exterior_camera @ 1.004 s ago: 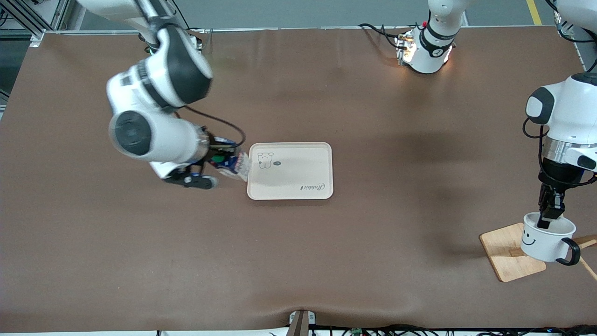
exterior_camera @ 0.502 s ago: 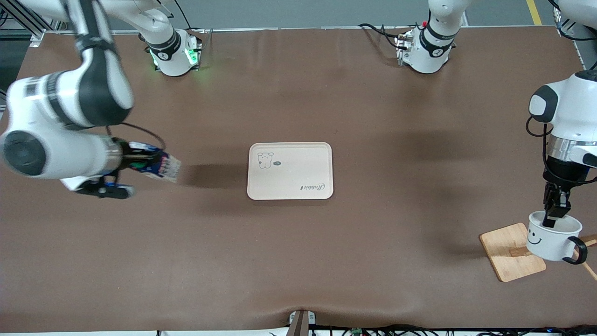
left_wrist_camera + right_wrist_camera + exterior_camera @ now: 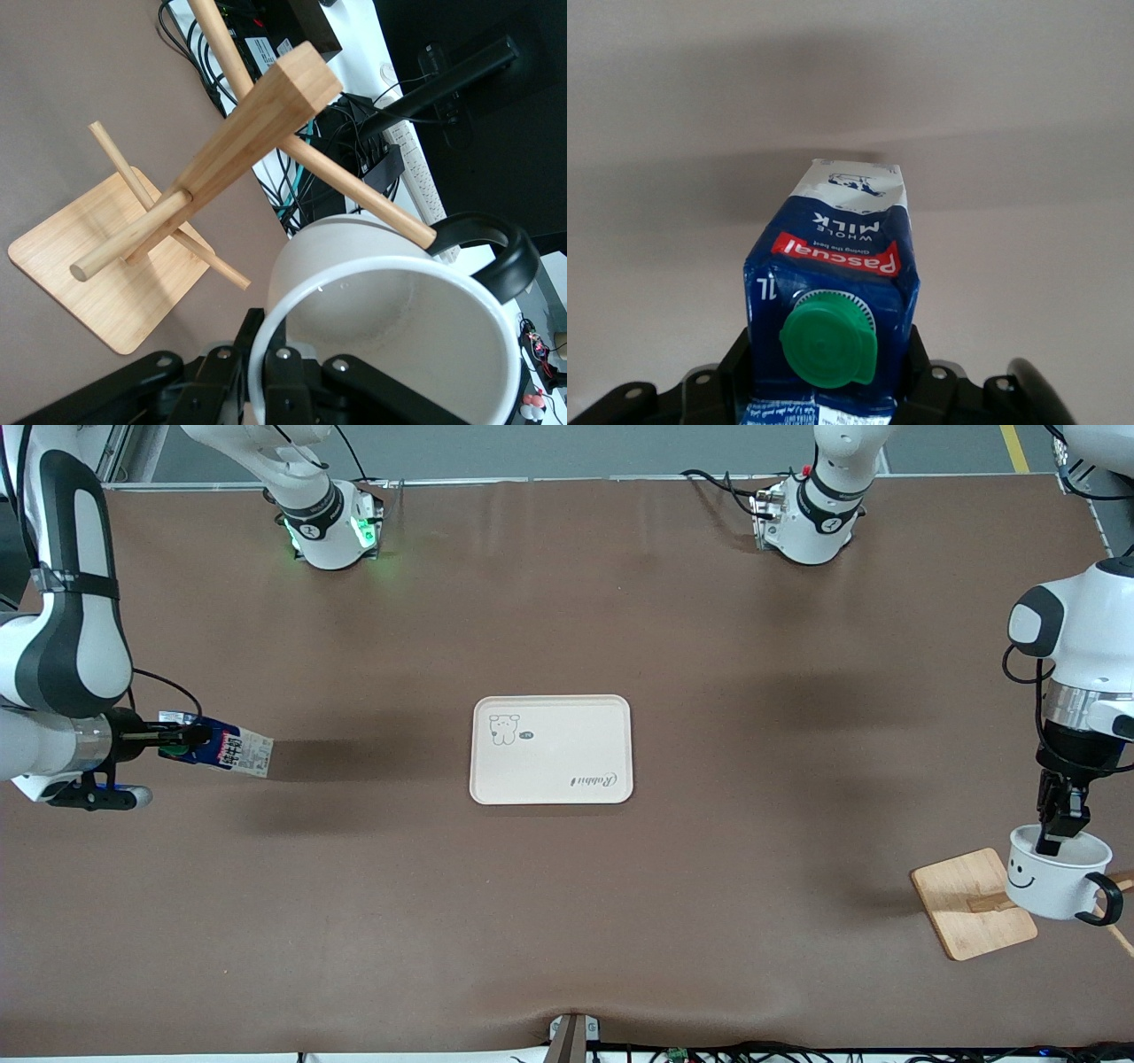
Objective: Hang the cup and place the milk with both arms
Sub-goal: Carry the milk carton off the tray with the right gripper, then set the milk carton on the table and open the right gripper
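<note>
My left gripper (image 3: pixel 1059 834) is shut on the rim of the white smiley cup (image 3: pixel 1054 884) and holds it over the wooden cup rack (image 3: pixel 970 903) at the left arm's end of the table. In the left wrist view the cup (image 3: pixel 390 328) sits just under a peg of the rack (image 3: pixel 239 150), its black handle (image 3: pixel 496 252) by the peg's tip. My right gripper (image 3: pixel 177 737) is shut on the dark-blue milk carton (image 3: pixel 221 751), held nearly upright over the table at the right arm's end. The right wrist view shows the carton (image 3: pixel 833 292) and its green cap (image 3: pixel 828 341).
A cream tray (image 3: pixel 551 749) with a bear print lies at the table's middle. The arm bases stand along the table's edge farthest from the front camera. Cables and equipment (image 3: pixel 354 159) lie off the table past the rack.
My right arm has swung the milk carton away from the tray to the right arm's end of the table. My left gripper has shifted the cup slightly along the rack.
</note>
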Motion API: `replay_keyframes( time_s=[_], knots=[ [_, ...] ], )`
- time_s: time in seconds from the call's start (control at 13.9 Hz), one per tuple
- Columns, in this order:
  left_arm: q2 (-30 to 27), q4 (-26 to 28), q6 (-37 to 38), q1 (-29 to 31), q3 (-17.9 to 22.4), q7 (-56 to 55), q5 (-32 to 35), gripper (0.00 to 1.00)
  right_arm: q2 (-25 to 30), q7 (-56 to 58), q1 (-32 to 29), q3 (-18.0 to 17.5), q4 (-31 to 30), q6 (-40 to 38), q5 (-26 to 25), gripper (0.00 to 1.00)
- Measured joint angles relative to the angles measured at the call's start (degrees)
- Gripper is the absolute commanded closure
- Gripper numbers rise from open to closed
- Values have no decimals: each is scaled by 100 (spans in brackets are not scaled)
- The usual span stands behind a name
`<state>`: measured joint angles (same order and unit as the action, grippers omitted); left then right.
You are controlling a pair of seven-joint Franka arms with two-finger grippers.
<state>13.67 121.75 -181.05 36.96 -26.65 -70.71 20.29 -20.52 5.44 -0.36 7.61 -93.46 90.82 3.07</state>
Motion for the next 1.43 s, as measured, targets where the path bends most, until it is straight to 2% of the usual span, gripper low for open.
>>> replay_keyframes(
  time_s=[0.22, 0.65, 0.72, 0.79, 0.86, 1.15, 1.43],
  knots=[
    [0, 16, -106, 29, -2, 0, 0, 100, 13, 0, 3, -34, -48, 37, -8, 100],
    [-1, 163, -310, 33, -11, 0, 0, 100, 69, 231, -16, -21, -764, 686, -35, 100],
    [-1, 208, -394, 35, -11, 0, 0, 100, 75, 248, -24, -18, -781, 700, -42, 76],
    [-1, 240, -455, 39, -11, 0, 0, 100, 80, 262, -38, -13, -789, 702, -47, 16],
    [-1, 258, -479, 43, -11, 0, 0, 100, 80, 274, -54, -10, -798, 702, -51, 0],
    [-2, 338, -563, 118, -10, 0, 0, 100, 109, 283, -72, -10, -765, 650, -53, 0],
    [-1, 512, -813, 417, -10, 81, 189, 100, 217, 283, -70, -48, -322, 221, -53, 0]
  ],
)
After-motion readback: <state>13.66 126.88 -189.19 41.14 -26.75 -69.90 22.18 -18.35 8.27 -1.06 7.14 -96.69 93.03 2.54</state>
